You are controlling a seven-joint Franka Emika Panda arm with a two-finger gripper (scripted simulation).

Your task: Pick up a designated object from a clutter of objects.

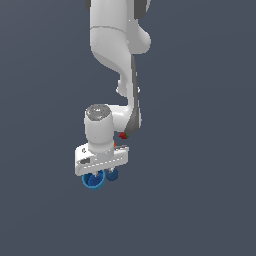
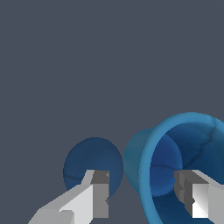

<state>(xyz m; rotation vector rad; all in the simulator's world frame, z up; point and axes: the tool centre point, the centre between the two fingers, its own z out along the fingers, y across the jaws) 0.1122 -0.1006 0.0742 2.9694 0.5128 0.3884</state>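
Observation:
The bright blue cup (image 2: 192,140) stands upright, its lighter blue rim and open mouth facing the wrist camera. In the exterior view the cup (image 1: 93,181) shows just below the hand. My gripper (image 2: 142,189) is open and low over it. One finger (image 2: 194,197) is in front of the cup's mouth, the other finger (image 2: 98,194) is outside, in front of the dark blue ball (image 2: 89,164). The cup's near wall stands between the fingers. The ball (image 1: 113,175) sits right beside the cup. The gripper (image 1: 102,173) is mostly hidden by the hand.
A tiny red piece with green (image 1: 123,135) peeks out beside the arm's wrist. A sliver of orange (image 1: 115,144), likely the orange cup, shows behind the hand. The arm (image 1: 115,45) reaches down from the top of the exterior view over a plain grey floor (image 1: 200,200).

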